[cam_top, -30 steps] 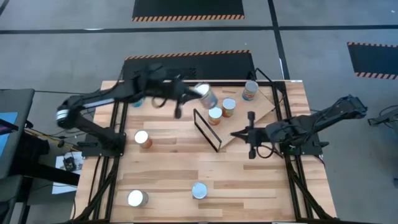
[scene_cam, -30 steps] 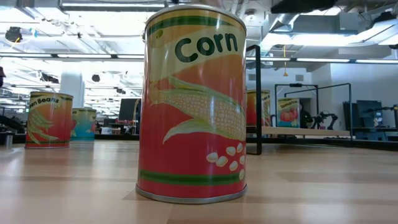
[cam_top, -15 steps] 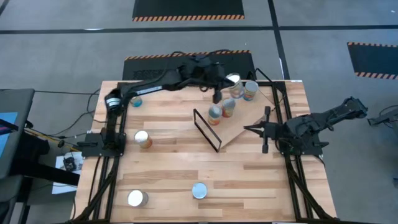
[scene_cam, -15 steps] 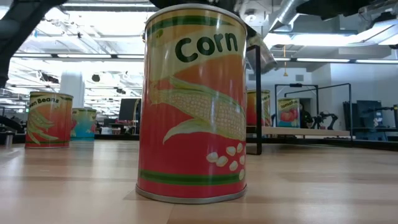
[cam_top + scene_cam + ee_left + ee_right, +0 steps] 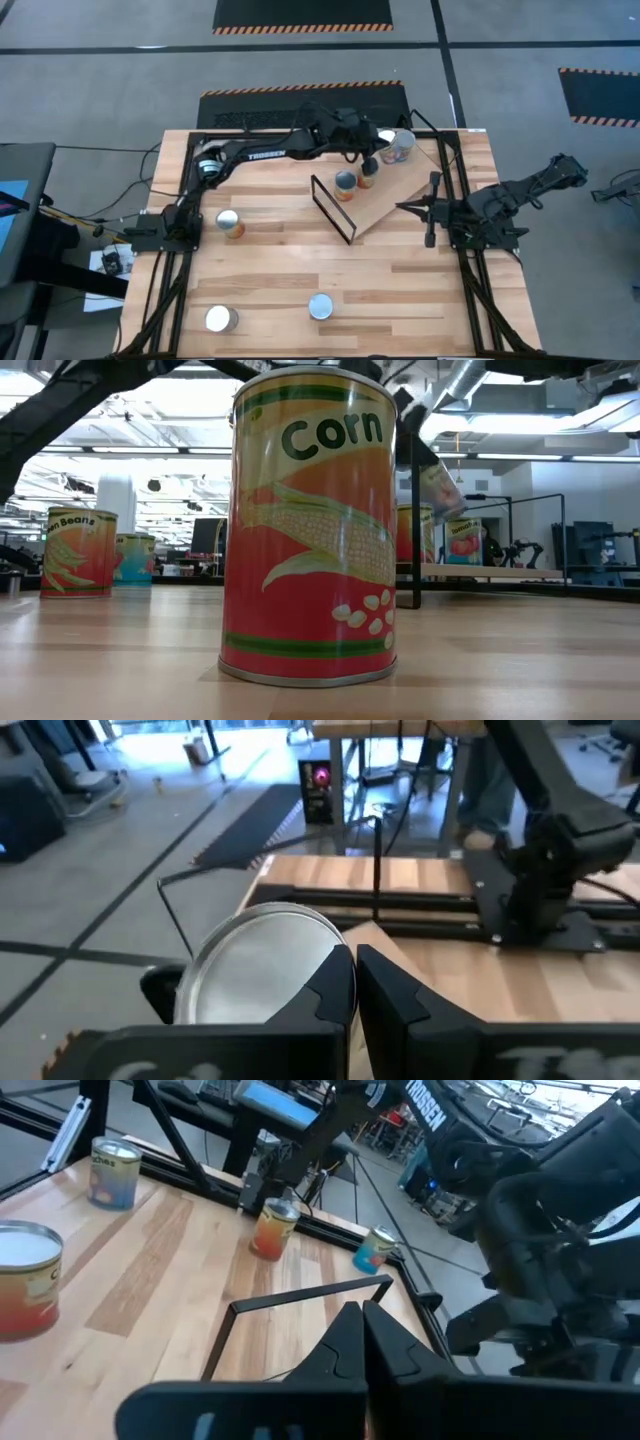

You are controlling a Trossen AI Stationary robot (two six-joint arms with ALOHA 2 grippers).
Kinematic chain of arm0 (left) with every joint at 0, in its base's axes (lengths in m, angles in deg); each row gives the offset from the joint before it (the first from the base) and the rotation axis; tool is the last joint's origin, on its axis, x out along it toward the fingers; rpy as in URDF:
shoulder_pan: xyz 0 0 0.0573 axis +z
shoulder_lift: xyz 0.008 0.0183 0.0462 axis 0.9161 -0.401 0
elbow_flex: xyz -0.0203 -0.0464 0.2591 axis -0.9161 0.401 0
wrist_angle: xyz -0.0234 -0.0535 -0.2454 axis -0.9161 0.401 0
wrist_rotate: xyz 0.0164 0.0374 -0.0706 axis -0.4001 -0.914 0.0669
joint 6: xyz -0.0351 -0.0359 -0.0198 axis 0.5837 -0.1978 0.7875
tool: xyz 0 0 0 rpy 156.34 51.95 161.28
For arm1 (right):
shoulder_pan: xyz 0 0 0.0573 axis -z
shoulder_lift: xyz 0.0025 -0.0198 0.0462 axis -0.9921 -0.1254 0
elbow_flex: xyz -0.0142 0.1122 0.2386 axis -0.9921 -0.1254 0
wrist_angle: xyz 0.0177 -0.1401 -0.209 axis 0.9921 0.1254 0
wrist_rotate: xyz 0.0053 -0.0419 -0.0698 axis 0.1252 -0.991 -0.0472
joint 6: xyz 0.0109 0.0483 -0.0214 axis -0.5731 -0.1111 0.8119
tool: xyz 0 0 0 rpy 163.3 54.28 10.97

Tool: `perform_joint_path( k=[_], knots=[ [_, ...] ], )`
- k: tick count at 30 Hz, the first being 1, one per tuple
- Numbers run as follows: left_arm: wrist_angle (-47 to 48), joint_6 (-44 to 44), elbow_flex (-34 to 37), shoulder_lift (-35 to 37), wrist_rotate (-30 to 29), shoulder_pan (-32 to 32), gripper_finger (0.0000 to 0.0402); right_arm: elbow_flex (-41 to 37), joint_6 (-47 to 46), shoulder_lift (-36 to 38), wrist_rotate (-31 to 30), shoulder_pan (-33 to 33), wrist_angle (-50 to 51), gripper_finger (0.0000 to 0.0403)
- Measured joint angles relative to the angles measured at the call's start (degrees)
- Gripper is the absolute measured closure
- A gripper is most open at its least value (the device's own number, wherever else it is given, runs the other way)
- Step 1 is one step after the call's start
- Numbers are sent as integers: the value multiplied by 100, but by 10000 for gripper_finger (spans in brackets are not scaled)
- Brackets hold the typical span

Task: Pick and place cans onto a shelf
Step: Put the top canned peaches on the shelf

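Slatted wooden counter carries the shelf, a light board with a black wire frame at one end, on its far right part. Over the shelf's far end the left pincer grips a tilted can. Two cans stand upright on the shelf near the frame, and another at its far corner. Beside the shelf's right edge, the right pincer waits, closed and empty.

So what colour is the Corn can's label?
Mostly orange-red with green bands, on the Corn can; low view shows it best.
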Motion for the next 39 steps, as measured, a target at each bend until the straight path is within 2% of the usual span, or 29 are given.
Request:
perform_joint_path(
  k=[10,39],
  knots=[
    [-157,-103,-4,-321,-370,-69,401,0,0,-6,-2,15,-16,399],
    [451,-381,0,-480,-280,-89,397,0,-48,-10,3,15,-15,398]
  ],
)
